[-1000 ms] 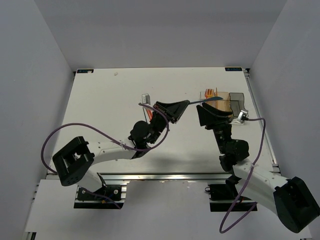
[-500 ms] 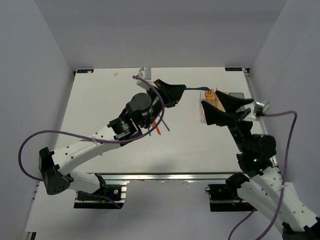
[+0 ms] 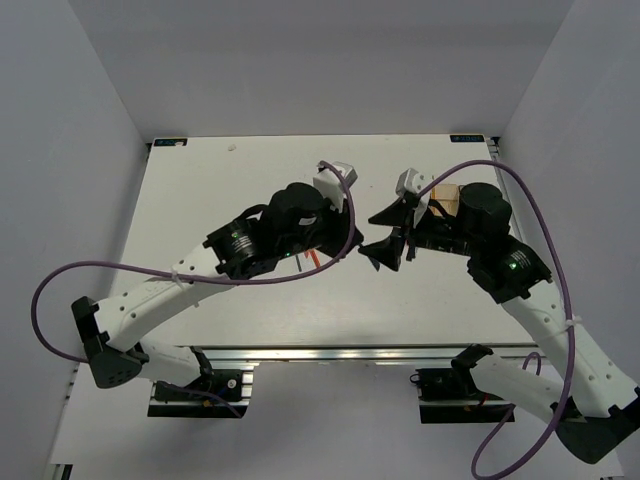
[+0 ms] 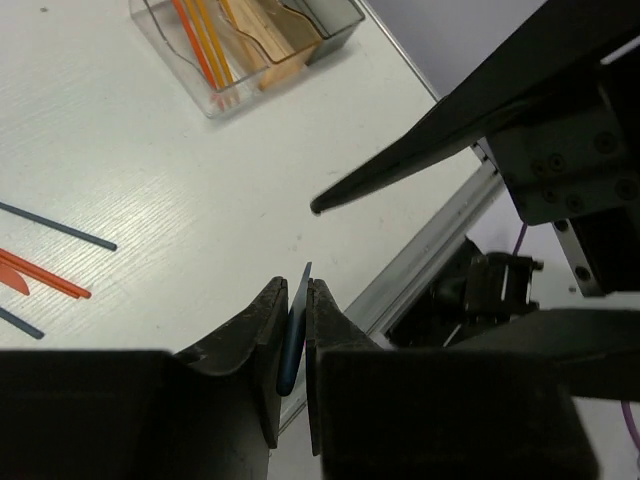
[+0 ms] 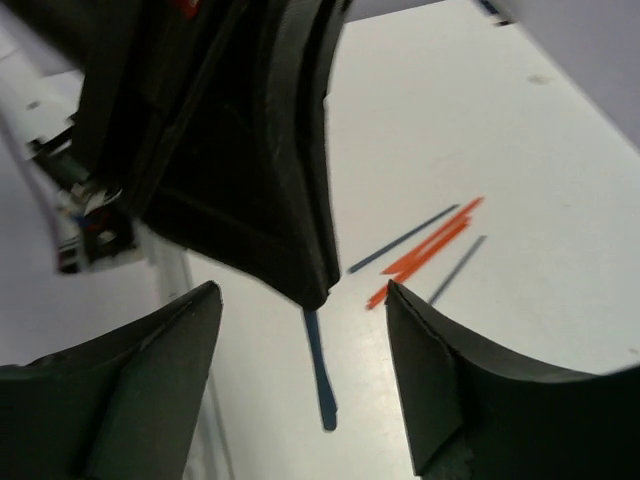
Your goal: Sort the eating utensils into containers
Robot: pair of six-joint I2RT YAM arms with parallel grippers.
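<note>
My left gripper [image 4: 293, 287] is shut on a dark blue utensil [image 4: 297, 305], held edge-on above the table. In the right wrist view the same blue utensil [image 5: 320, 385] hangs below the left gripper's tip [image 5: 300, 250], between my right gripper's [image 5: 300, 290] wide-open fingers. From above, the left gripper [image 3: 350, 240] and the right gripper [image 3: 383, 236] meet at the table's middle. The containers [image 4: 250, 40] hold orange and red pieces in the clear bin and a tan piece in the amber one. Orange utensils [image 5: 425, 250] and blue sticks [image 5: 405, 240] lie loose on the table.
The right arm covers most of the containers in the top view; only an amber corner [image 3: 447, 195] shows. Loose red utensils [image 3: 312, 258] lie under the left arm. The table's metal front rail [image 4: 430, 250] runs well in front of and below both grippers.
The left gripper has swung from beside the containers back to the table's middle, still holding the blue utensil. The right arm has risen and turned, and its open fingers now flank the left gripper's tip.
</note>
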